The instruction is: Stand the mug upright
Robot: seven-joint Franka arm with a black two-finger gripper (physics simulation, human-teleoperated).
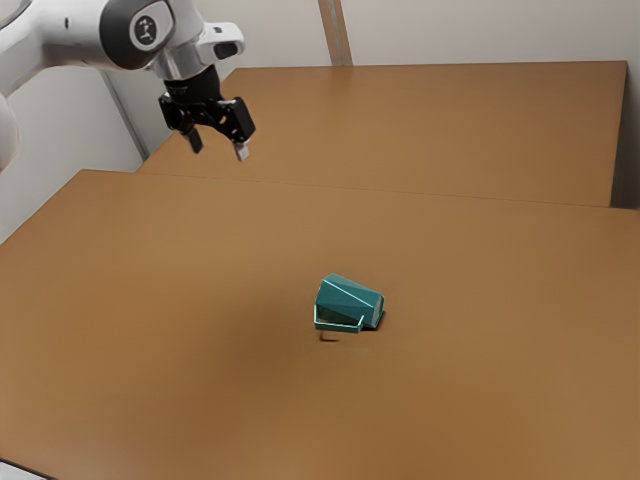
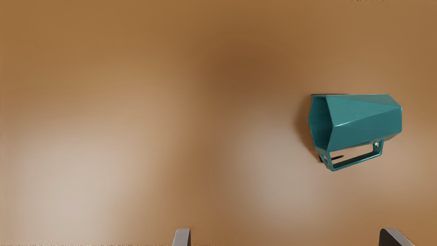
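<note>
A teal faceted mug (image 1: 347, 300) lies on its side on the brown table, its handle toward the near side in the exterior view. High above the table, toward the exterior view's upper left, hangs the black gripper (image 1: 219, 151), well apart from the mug. In the wrist view the mug (image 2: 365, 119) shows its open mouth and its loop handle, and the gripper (image 2: 285, 237) has its two fingertips wide apart with nothing between them. The gripper is open.
The brown tabletop (image 1: 180, 330) stretches around the mug on all sides. Behind it in the exterior view is another brown surface (image 1: 450, 130), with pale walls (image 1: 480, 30) beyond.
</note>
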